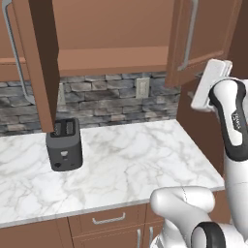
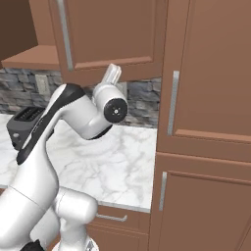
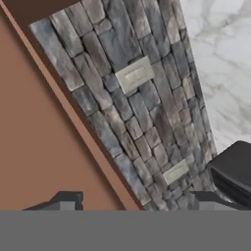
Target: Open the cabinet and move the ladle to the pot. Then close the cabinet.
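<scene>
The brown wooden cabinet (image 1: 111,58) stands open, and its bare shelf shows. Its left door (image 1: 41,63) swings out over the counter; the right door (image 1: 206,34) hangs ajar with a long silver handle (image 1: 190,34). My gripper (image 3: 135,201) sits at the lower edge of that right door (image 3: 44,137). It is open, and the door's slanted bottom edge runs between its two dark fingertips (image 3: 66,200). The white hand (image 1: 210,85) points up at the door from below, and the hand (image 2: 112,76) shows against the door (image 2: 112,34). The ladle and the pot are out of view.
A dark toaster (image 1: 64,144) stands at the back left of the white marble counter (image 1: 135,164). The stone backsplash (image 1: 106,97) carries a wall outlet (image 1: 142,87). Low drawers (image 1: 107,220) sit under the counter. A tall brown cabinet (image 2: 206,122) closes off the right side.
</scene>
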